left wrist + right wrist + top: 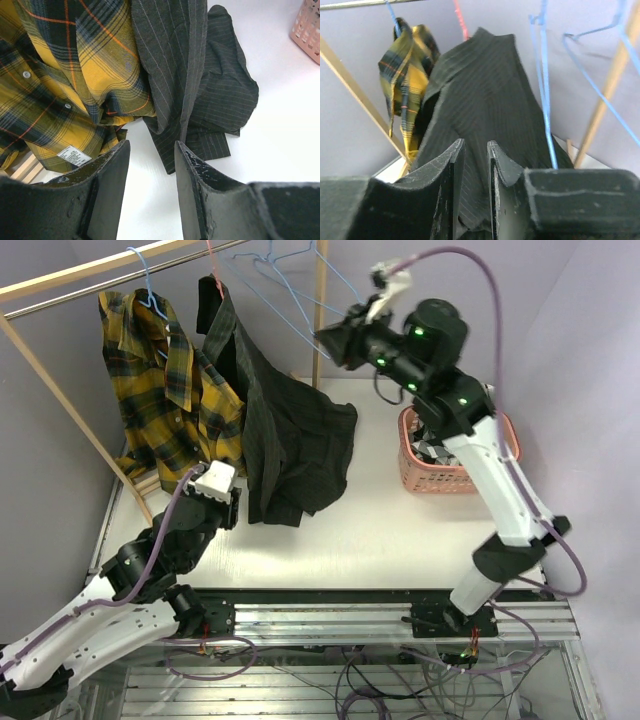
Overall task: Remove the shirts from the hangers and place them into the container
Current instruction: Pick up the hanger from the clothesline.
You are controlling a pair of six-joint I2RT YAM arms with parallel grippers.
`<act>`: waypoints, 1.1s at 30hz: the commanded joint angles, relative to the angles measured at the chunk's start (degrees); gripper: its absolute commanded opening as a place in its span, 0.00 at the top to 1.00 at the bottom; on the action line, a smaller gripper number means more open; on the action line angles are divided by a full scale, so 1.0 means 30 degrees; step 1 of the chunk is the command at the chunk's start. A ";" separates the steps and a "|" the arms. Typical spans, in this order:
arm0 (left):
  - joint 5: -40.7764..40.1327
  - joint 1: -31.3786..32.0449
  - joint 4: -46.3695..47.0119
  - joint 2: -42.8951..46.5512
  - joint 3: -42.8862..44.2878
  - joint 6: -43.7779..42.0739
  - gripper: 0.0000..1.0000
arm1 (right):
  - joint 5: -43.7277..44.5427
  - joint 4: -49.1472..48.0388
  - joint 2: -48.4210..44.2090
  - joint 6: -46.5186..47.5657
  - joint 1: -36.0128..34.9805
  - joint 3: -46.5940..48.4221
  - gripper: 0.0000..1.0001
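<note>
Lilac wall (505, 17); pinstriped shirt (485, 100) clear of empty right gripper (475, 145), left gripper (152, 145) agape below.

My two arms: left low and slack-jawed, right high and empty.
My left arm (95, 615) lies folded low at the near left, elbow bent and wrist tipped forward. My left gripper (151, 160) stands about half open with nothing between its fingers. My right arm (500, 475) rises steeply from its base and reaches up and leftward. My right gripper (475, 150) has its jaws at a narrow slit, holding nothing.
</note>
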State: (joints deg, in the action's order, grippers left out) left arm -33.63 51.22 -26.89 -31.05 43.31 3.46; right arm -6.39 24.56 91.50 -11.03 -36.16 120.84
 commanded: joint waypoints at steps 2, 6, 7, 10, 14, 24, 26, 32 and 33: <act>-0.0881 0.0007 -0.0057 0.0639 0.0446 0.0162 0.48 | 0.0371 0.2418 0.3992 0.1233 -0.2195 0.5012 0.72; -0.1030 -0.0013 -0.0058 0.0863 0.0403 0.0157 0.49 | 0.0933 0.1616 0.5106 0.1741 -0.3688 0.5868 0.65; -0.1077 -0.0017 -0.0080 0.0836 0.0415 0.0163 0.49 | 0.1154 0.1265 0.5147 0.1782 -0.3921 0.5612 0.61; -0.1093 -0.0022 -0.0062 0.0735 0.0415 0.0130 0.49 | 0.1626 0.0474 0.5215 0.1872 -0.4364 0.4990 0.52; -0.1013 0.0003 -0.0023 0.0501 0.0461 0.0048 0.50 | 0.1954 0.0484 0.5948 0.2035 -0.4843 0.5244 0.49; -0.1050 -0.0016 -0.0054 0.0709 0.0417 0.0074 0.50 | 0.3136 0.0325 0.7093 0.2319 -0.5232 0.5217 0.49; -0.1088 -0.0023 -0.0057 0.0780 0.0417 0.0067 0.50 | 0.3077 0.0174 0.7274 0.2235 -0.5246 0.5220 0.49; -0.1070 -0.0011 -0.0036 0.0785 0.0402 0.0076 0.50 | 0.3976 0.0272 0.7859 0.2203 -0.5213 0.5256 0.53; -0.1067 -0.0022 -0.0037 0.0775 0.0401 0.0076 0.50 | 0.4310 0.0328 0.7908 0.2272 -0.5181 0.5213 0.55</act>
State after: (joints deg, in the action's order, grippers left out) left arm -35.88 51.20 -27.29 -29.15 43.31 3.46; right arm 3.18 26.87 114.43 -4.89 -51.62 135.61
